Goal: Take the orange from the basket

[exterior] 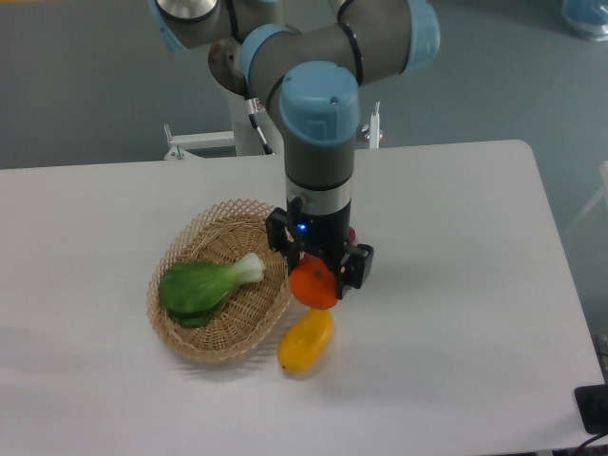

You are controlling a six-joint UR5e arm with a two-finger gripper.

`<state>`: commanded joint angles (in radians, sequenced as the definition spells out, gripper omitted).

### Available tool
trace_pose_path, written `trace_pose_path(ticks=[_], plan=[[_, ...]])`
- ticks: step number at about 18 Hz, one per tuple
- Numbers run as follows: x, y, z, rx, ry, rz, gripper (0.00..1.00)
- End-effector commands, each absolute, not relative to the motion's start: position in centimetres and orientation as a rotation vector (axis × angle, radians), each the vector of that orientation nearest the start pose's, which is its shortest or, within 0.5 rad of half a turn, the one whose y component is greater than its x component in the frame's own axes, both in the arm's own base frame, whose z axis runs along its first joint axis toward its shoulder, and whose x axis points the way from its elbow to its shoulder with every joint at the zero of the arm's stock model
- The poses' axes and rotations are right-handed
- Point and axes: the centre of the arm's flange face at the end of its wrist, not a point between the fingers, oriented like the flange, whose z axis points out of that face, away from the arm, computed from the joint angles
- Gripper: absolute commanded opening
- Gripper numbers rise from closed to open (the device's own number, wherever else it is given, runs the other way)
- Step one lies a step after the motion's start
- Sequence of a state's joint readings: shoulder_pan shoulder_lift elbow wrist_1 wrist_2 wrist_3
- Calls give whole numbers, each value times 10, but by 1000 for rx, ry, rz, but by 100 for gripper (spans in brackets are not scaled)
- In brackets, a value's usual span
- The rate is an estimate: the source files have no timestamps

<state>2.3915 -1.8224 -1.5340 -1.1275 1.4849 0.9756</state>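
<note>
orange [314,286], round, stem direction unclear, gripped

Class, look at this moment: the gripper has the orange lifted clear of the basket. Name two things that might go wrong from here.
1. The gripper holds the round orange only by its upper part, so it might slip out and drop.
2. The orange hangs well above the yellow fruit and the basket rim; if dropped or lowered, it may hit either and roll across the table.
</note>
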Motion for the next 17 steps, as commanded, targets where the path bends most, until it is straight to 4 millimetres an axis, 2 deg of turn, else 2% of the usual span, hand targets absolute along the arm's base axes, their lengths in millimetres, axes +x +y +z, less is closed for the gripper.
trace_pose_path(ticks=[7, 17], plan=[[-360, 509, 422, -2898, 204, 181, 78], [-363, 508, 424, -2887, 196, 185, 78]])
